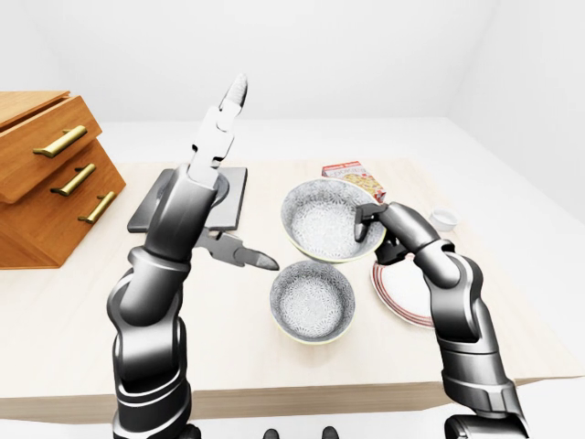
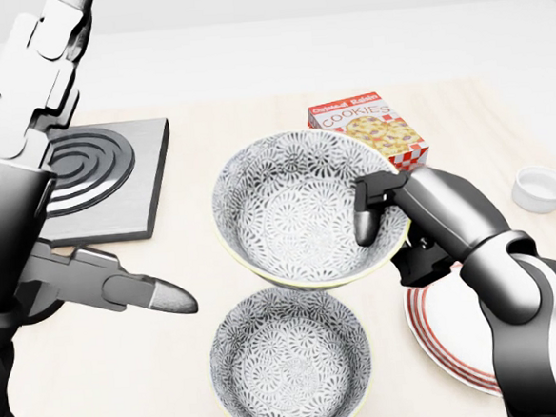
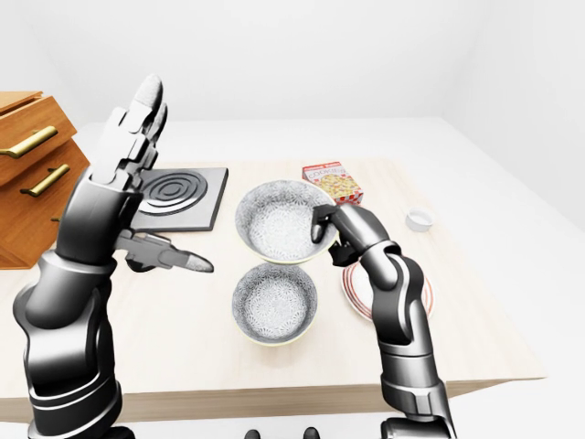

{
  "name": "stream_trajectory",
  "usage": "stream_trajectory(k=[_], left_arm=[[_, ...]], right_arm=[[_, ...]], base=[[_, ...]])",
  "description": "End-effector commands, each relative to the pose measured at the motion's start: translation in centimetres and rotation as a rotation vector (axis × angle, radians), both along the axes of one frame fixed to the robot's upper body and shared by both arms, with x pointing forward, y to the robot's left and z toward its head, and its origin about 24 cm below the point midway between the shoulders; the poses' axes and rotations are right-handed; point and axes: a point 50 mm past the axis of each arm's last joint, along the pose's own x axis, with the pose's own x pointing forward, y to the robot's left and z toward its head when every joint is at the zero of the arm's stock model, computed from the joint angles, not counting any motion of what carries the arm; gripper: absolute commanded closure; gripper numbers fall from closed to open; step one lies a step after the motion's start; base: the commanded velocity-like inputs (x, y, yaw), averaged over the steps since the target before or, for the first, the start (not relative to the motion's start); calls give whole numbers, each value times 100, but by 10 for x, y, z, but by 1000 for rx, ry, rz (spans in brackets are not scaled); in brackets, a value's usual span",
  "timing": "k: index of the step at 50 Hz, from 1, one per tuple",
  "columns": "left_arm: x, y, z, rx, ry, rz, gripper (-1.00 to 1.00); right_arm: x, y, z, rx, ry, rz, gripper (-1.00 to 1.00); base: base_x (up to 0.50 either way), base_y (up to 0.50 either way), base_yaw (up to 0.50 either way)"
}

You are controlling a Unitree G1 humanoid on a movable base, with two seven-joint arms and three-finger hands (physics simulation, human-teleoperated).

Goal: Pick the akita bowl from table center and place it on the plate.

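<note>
Tabletop (image 1: 228,347) of pale wood is seen carrying everything, with a wooden drawer cabinet (image 1: 46,183) set far left of the plate (image 2: 449,335). A dark hob slab (image 2: 104,178) is laid well left of the plate and higher in the head view. The akita bowl (image 2: 297,207), grey-patterned, is held clear of the tabletop just up-left of the plate, its rim pinched by the right robot hand (image 2: 421,213), one finger inside and the rest beneath. The left robot hand (image 3: 105,197) is spread wide, upright and empty, well left of the plate. A second matching bowl (image 2: 291,365) is seen standing low and left of the plate.

The carry is judged to be the step in hand. A short move rightward and a level descent onto the plate are called for next. "COOKIES" can be read on the red box (image 2: 372,121) above the plate, and a small white cup (image 2: 540,188) is set to the plate's upper right.
</note>
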Motion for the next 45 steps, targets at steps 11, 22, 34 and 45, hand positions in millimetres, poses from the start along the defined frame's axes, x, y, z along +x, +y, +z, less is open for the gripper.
stream_trajectory(k=[11,22,34,45], left_arm=[[-6,-5,0,-48,-14,-38,-100],[-3,-7,-5,-44,11,-37,-100],[1,-7,-6,-40,21,-36,-100],[3,-8,-4,-33,18,-38,-100]], right_arm=[[-31,-54,-15,138,-18,-164,100],[-48,-81,-36,162,31,-286,100],[-55,-101,-51,172,61,-385,100],[-55,-117,-60,137,83,-466,100]], base=[[0,0,0],[0,0,0],[0,0,0],[0,0,0]])
